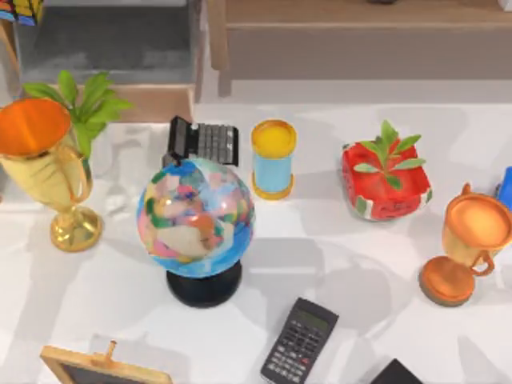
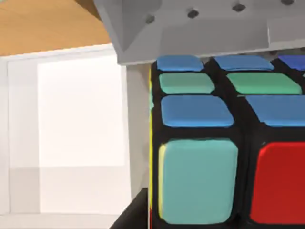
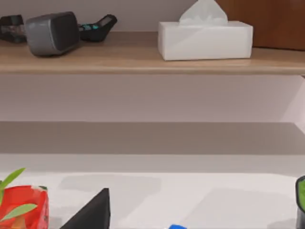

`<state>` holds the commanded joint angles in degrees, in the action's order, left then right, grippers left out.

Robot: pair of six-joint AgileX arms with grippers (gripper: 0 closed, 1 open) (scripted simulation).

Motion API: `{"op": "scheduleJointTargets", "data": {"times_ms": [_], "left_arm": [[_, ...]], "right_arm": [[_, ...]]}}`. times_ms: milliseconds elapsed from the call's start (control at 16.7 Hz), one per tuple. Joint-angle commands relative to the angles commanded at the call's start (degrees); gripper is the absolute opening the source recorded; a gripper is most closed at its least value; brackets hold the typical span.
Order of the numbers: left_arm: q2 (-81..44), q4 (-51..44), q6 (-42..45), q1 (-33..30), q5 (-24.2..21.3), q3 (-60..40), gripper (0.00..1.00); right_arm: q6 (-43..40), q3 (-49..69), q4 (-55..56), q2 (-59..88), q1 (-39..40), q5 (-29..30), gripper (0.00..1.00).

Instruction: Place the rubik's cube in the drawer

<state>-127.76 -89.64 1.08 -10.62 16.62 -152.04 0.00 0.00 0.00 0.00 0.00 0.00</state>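
Note:
The rubik's cube point(image 1: 20, 10) hangs at the far left corner of the top view, over the back left corner of the drawer point(image 1: 112, 48), which stands pulled out with grey inner walls and a light wood front panel point(image 1: 152, 100). Seen from the left wrist, the cube point(image 2: 200, 181) is very near, with blue, green, teal and red stickers on a black grid. My left gripper point(image 2: 214, 119) is shut on it, and a pale flat surface lies beside the cube. My right gripper point(image 3: 195, 214) is parked up above shelf height, out of the top view, with its dark fingers point(image 3: 90, 210) apart and nothing between them.
A globe point(image 1: 196, 218) stands mid-table, with a gold trophy point(image 1: 44, 164), a green plant point(image 1: 84, 100), a black keyboard-like device point(image 1: 202, 142), a yellow-blue cup point(image 1: 274, 158), a red plant pot point(image 1: 384, 180), a bronze trophy point(image 1: 468, 244), a calculator point(image 1: 300, 340) and a small chalkboard point(image 1: 100, 368). A wooden shelf point(image 3: 143, 57) carries a tissue box point(image 3: 205, 38).

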Motion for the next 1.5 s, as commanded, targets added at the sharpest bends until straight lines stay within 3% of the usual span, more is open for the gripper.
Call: {"op": "scheduleJointTargets", "data": {"times_ms": [300,480,720,1020,1500], "left_arm": [[-15.9,-6.5,10.6,19.9,-9.0,-9.8,0.00],[-25.0,-7.1,15.9,26.8,-14.0,-13.4,0.00],[-31.1,-7.9,19.9,29.7,-17.7,-14.4,0.00],[-31.1,-7.9,19.9,29.7,-17.7,-14.4,0.00],[-31.1,-7.9,19.9,29.7,-17.7,-14.4,0.60]], "right_arm": [[0.0,0.0,0.0,0.0,0.0,0.0,1.00],[0.0,0.0,0.0,0.0,0.0,0.0,1.00],[0.0,0.0,0.0,0.0,0.0,0.0,1.00],[0.0,0.0,0.0,0.0,0.0,0.0,1.00],[0.0,0.0,0.0,0.0,0.0,0.0,1.00]]}}
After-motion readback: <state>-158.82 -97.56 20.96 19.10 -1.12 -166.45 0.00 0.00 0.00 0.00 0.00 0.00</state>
